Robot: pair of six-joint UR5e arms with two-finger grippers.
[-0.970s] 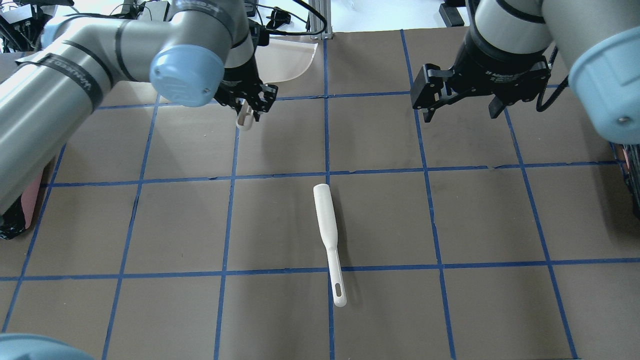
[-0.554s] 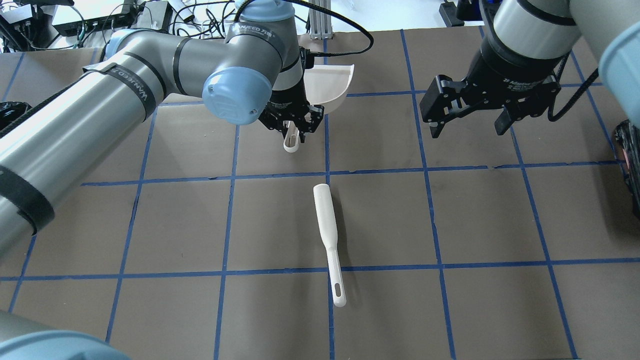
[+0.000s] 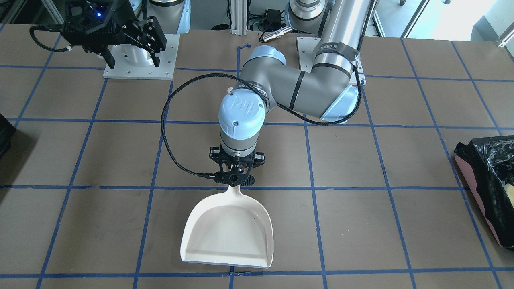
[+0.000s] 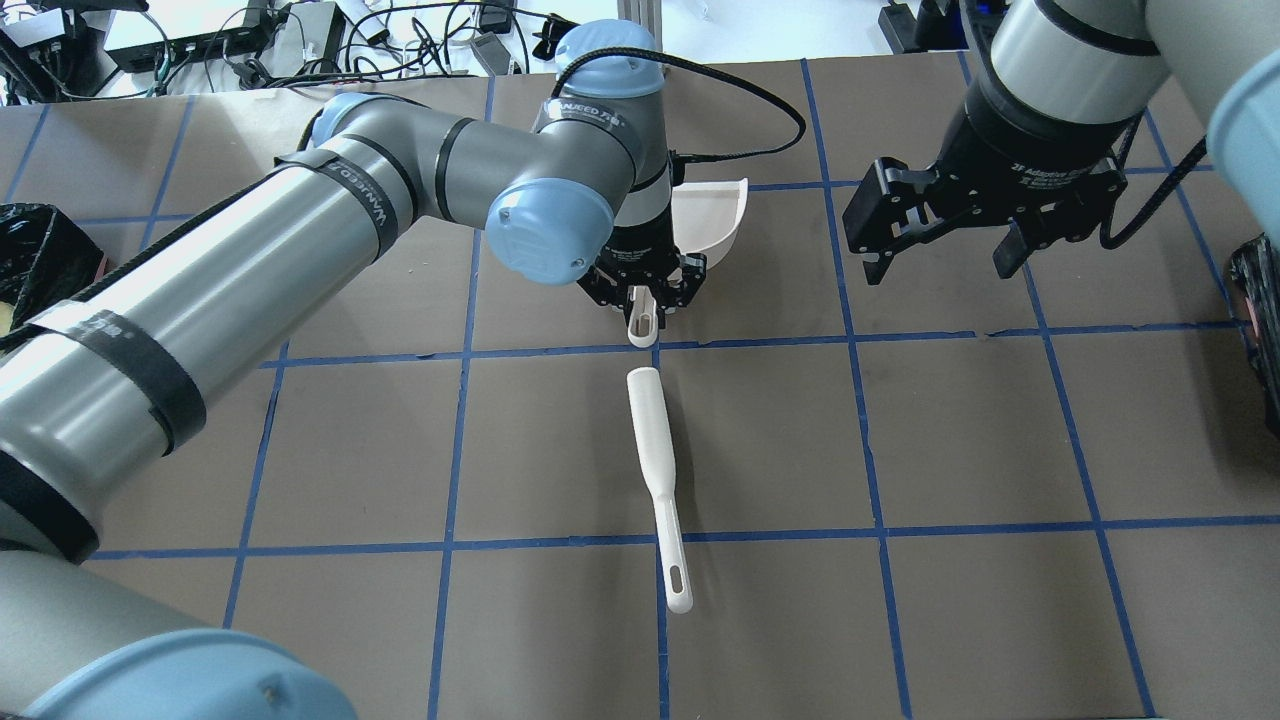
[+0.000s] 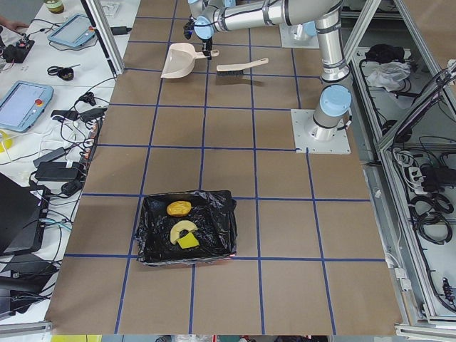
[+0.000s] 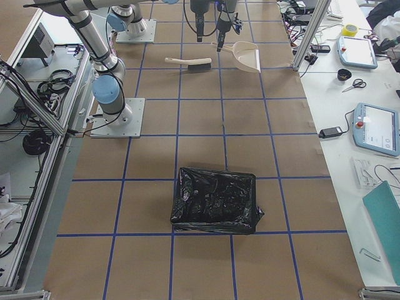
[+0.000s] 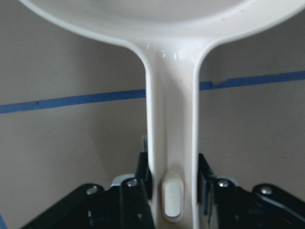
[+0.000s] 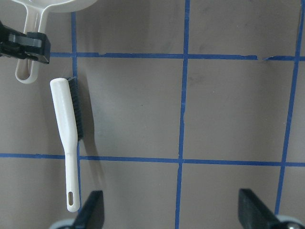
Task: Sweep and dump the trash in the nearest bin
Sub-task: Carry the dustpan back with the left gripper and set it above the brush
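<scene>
My left gripper (image 4: 645, 292) is shut on the handle of the white dustpan (image 4: 718, 212), which is held empty above the table's middle (image 3: 229, 233). The left wrist view shows the pads (image 7: 205, 179) clamping the handle (image 7: 171, 119). The trash lies inside the bin (image 5: 149, 242), a pink-sided container with a black bag at the table's left end: a golden-brown lump (image 5: 178, 208), a pale slice (image 5: 184, 229) and a yellow wedge (image 5: 189, 242). My right gripper (image 4: 940, 245) is open and empty above the table, right of the dustpan.
A white hand brush (image 4: 655, 470) lies on the table just in front of the dustpan handle; it also shows in the right wrist view (image 8: 66, 129). A second black-bagged container (image 6: 215, 200) stands at the table's right end. Blue tape lines grid the brown table.
My left arm has carried the dustpan from the far left toward the middle, down close to the brush's head. The right gripper has shifted slightly and stays open.
</scene>
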